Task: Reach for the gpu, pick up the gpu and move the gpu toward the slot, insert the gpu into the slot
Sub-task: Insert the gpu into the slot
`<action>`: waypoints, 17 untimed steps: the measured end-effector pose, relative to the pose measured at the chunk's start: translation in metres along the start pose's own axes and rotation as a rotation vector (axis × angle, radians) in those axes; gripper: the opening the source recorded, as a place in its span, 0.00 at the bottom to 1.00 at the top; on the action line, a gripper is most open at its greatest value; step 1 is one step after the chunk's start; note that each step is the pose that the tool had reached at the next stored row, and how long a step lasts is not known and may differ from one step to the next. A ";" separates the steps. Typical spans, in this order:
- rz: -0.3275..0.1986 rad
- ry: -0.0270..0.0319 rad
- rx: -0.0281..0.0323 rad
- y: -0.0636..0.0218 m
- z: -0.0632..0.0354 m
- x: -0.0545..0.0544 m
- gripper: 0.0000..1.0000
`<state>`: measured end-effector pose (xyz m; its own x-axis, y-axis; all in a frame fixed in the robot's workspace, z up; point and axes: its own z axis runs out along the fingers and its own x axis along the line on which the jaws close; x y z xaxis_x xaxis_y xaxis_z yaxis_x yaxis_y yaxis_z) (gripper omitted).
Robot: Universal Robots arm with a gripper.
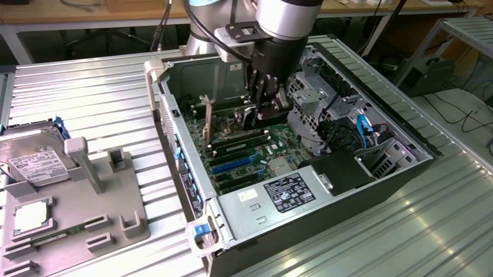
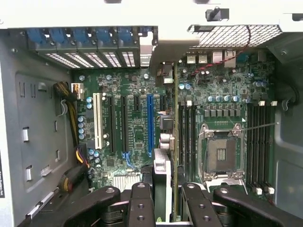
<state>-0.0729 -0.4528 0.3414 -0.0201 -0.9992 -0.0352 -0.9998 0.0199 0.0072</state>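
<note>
Pincer (image 2: 165, 191) clamping gpu (image 2: 176, 142) edge-on (over motherboard (image 2: 137, 137)), case walls (image 2: 42, 142) close

Ribbed metal tabletop (image 1: 92, 86), wooden bench (image 1: 77, 14) behind, cables (image 1: 454, 118) on pale floor (image 1: 474, 101).

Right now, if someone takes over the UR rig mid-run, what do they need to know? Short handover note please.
Gripper: shut on the gpu, reaching down inside the open PC case.
Gpu: held on edge over the motherboard, lying between the long blue slot and the memory slots.
Done: reach and pick-up; the card is inside the case, near the slots.
Left: insertion. The pictures do not show the card seated in any slot, so treat it as not yet in.
</note>
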 end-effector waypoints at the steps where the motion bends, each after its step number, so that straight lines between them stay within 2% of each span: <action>1: 0.000 0.0003 -0.0001 0.0023 0.0026 0.000 0.28; 3: 0.000 0.0002 0.0000 0.0051 0.0062 0.000 0.28; 7: 0.000 0.0000 0.0000 0.0054 0.0099 0.006 0.28; 12: 0.000 0.0003 -0.0001 0.0107 0.0189 0.006 0.28; 17: 0.000 0.0002 -0.0001 0.0112 0.0293 0.009 0.28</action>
<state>-0.0844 -0.4611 0.3119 -0.0205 -0.9992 -0.0349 -0.9998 0.0203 0.0074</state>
